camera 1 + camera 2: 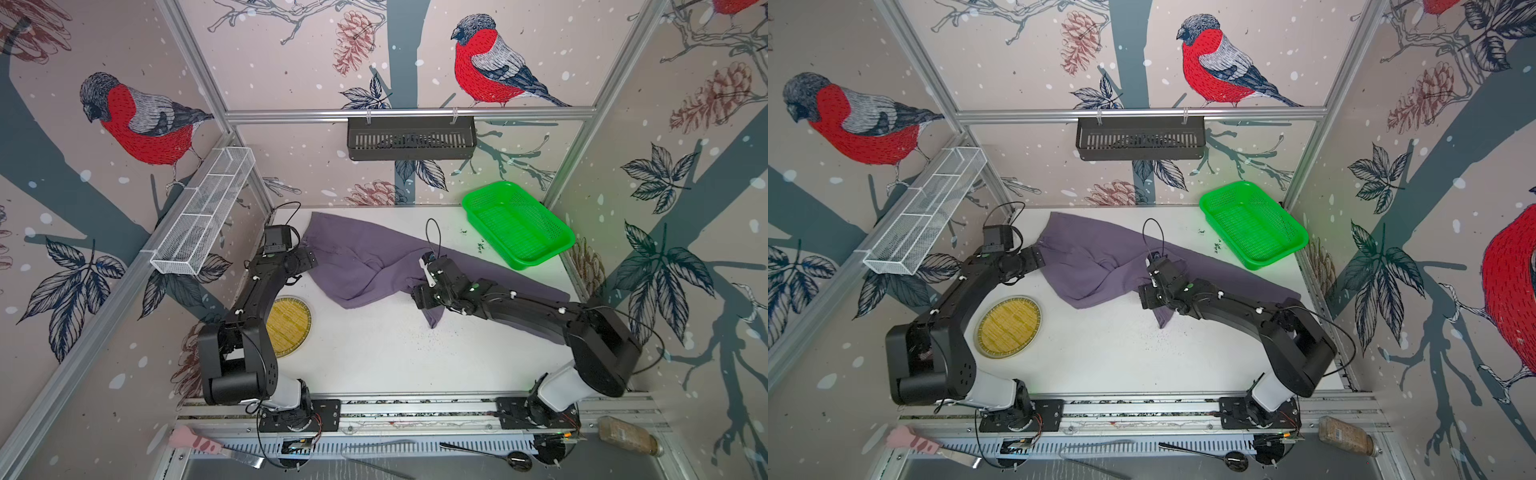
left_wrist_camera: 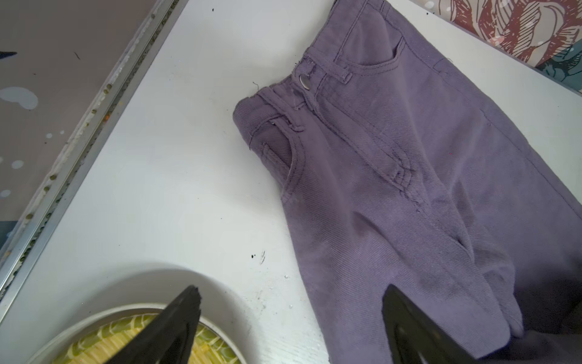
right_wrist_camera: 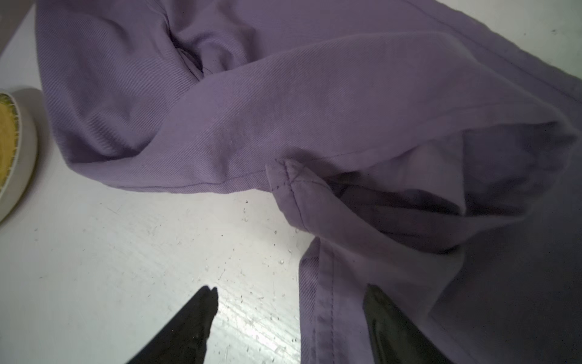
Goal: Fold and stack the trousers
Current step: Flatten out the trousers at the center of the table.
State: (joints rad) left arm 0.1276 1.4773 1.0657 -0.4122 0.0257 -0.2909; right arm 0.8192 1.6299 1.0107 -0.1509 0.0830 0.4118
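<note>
Crumpled purple-grey twill trousers [image 1: 365,257]; left end effector [image 2: 289,293] gapes beside their waistband [image 2: 283,104], right end effector [image 3: 289,291] gapes astride a stitched hem [image 3: 318,283].

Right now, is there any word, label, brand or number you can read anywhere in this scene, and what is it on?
No text can be read anywhere.
Bottle lying by the front rail: it carries a label, too blurred to read.
Metal button on the trousers: no lettering can be made out.
</note>
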